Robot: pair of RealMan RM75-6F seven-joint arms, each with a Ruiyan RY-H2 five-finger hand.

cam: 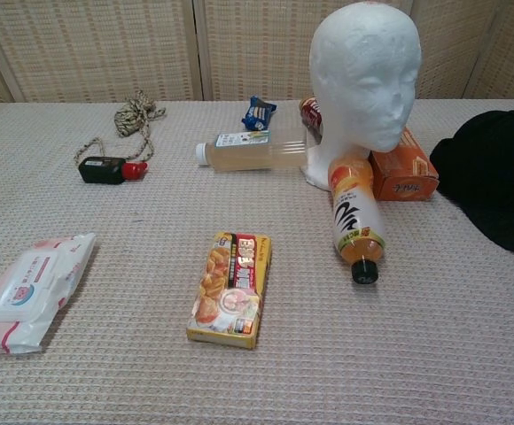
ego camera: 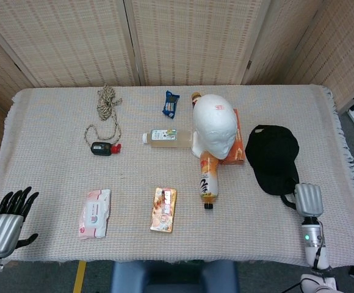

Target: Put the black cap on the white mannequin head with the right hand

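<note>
Black cap (ego camera: 273,157) lies flat on the table (ego camera: 55,177), right of the white mannequin head (ego camera: 215,124). Right hand (ego camera: 307,199) sits just beside its near edge; its fingers are hidden, I cannot tell their state. Left hand (ego camera: 6,223) is spread, holding nothing.

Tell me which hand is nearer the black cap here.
Right. The right hand sits just below the black cap at its near edge; the left hand is far across the table at its near-left corner.

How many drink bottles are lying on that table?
2: a clear plastic bottle of pale liquid left of the white mannequin head, an orange-labelled bottle before it. Others may hide behind.
</note>
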